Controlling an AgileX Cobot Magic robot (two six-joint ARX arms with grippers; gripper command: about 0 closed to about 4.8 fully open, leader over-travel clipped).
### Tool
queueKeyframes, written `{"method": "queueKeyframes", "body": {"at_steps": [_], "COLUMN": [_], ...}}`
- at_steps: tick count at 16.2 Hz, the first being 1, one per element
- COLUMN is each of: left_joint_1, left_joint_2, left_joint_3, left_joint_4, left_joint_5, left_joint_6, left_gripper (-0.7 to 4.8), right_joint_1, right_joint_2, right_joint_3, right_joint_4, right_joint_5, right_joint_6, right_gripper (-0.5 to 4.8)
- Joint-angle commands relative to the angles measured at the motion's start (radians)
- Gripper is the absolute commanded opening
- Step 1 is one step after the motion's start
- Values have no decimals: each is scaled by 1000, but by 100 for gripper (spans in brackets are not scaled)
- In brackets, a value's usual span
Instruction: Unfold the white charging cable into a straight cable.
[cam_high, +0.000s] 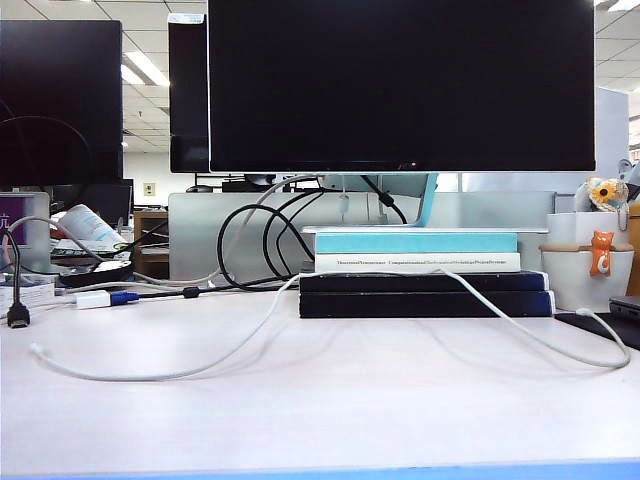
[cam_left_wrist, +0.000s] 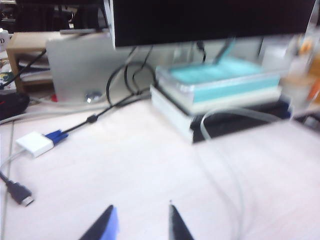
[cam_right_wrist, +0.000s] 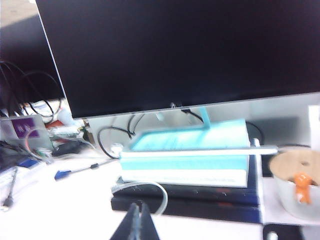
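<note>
White desk (cam_high: 330, 400) carried a monitor (cam_high: 400, 85) on stacked books (cam_high: 425, 280), and we saw the cable (cam_high: 150, 375) sagging across the desk and over the books. Our left gripper (cam_left_wrist: 140, 222) hung spread and empty; our right gripper (cam_right_wrist: 137, 220) was pressed together, empty.

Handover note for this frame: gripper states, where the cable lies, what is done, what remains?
Left gripper: parted, empty, above bare table.
Right gripper: shut, empty, facing the book stack.
White charging cable: spread in one long wavy line, sagging from the left, draped over the books, looping back at right.
Done: coil opened out.
Left: it is not yet a straight line.
</note>
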Motion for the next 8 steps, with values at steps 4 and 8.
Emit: {"method": "queueKeyframes", "body": {"at_steps": [4,8], "left_joint_1": [0,34], "left_joint_2": [-23,-23], "left_joint_3": [-38,-115], "left_joint_4": [100,126], "left_joint_5": [-159,-163], "left_joint_6": [24,28], "left_gripper": [68,46], "right_joint_1": [0,-4], "right_joint_2": [-1,-1], "right_joint_3": [-121,-143], "right_joint_4": [-2,-27], "right_joint_5": [221,333], "right_joint_6": [-82,-143], "right_gripper": [-8,-6]}}
